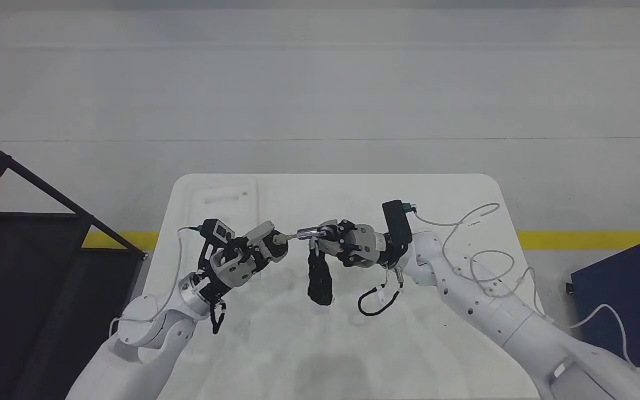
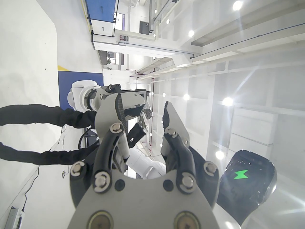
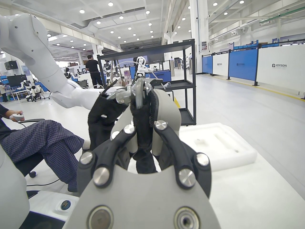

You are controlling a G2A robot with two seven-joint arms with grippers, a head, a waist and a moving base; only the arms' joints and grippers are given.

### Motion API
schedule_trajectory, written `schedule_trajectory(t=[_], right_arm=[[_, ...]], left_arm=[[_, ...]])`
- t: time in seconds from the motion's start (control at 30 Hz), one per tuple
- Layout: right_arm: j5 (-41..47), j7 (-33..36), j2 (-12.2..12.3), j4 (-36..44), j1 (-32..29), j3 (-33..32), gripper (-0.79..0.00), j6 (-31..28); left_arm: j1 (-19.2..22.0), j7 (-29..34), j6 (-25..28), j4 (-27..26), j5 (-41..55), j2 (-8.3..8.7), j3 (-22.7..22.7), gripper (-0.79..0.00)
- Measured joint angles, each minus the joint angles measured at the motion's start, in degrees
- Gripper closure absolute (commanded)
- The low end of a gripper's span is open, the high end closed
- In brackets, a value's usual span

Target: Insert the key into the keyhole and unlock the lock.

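Observation:
Both arms meet above the middle of the white table [image 1: 440, 340]. My right gripper [image 1: 328, 238] [image 3: 143, 94] is shut on the lock [image 3: 140, 120]. The lock has a black body, and its silver metal top [image 3: 139, 89] sticks out past the fingertips. The black part [image 1: 319, 282] hangs down below the gripper. My left gripper [image 1: 280, 240] [image 2: 143, 107] faces it with its fingers apart. The lock's round silver face [image 2: 147, 113] sits between them. The black piece near that face is part of the lock. I cannot tell whether the key is in.
A white foam tray [image 3: 221, 141] [image 1: 215, 195] with cut-outs lies at the table's far left. A thin black cable loop [image 1: 375, 300] hangs under the right wrist. A black shelf rack [image 3: 183, 84] stands beyond the table.

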State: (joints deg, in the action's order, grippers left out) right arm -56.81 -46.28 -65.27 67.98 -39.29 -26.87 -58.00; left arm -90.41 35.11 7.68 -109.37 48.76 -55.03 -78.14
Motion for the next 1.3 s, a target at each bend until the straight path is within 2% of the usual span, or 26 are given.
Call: schedule_trajectory(t=[0.3, 0.6, 0.63, 0.67, 0.73, 1.0, 1.3], right_arm=[[-0.28, 0.00, 0.05, -0.10, 0.13, 0.59, 0.000, 0.00], [-0.10, 0.00, 0.04, -0.46, 0.34, 0.91, 0.000, 0.00], [-0.11, 0.00, 0.04, -0.49, 0.36, 0.94, 0.000, 0.00], [-0.11, 0.00, 0.04, -0.55, 0.38, 0.99, 0.000, 0.00], [-0.11, 0.00, 0.03, -0.68, 0.42, 1.05, 0.000, 0.00], [0.07, 0.00, -0.10, -1.10, 0.60, 1.41, 0.000, 0.00], [0.35, 0.01, -0.04, -1.01, 0.33, 1.26, 0.000, 0.00]], left_arm=[[-0.01, 1.13, -0.49, -0.77, -0.54, -0.47, 0.16, -0.289], [-0.34, 2.15, -1.02, -0.89, -1.95, -0.81, -0.05, -0.194], [-0.37, 2.22, -1.05, -0.90, -2.00, -0.84, -0.12, -0.163], [-0.40, 2.35, -1.07, -0.91, -2.04, -0.88, -0.19, -0.086], [-0.42, 2.69, -1.07, -0.95, -2.12, -0.95, -0.28, 0.000], [-0.37, 5.36, -0.54, -1.28, -5.06, -1.09, -0.56, 0.000], [0.64, 7.02, 6.83, -2.66, -21.82, -0.88, -1.40, 0.000]])
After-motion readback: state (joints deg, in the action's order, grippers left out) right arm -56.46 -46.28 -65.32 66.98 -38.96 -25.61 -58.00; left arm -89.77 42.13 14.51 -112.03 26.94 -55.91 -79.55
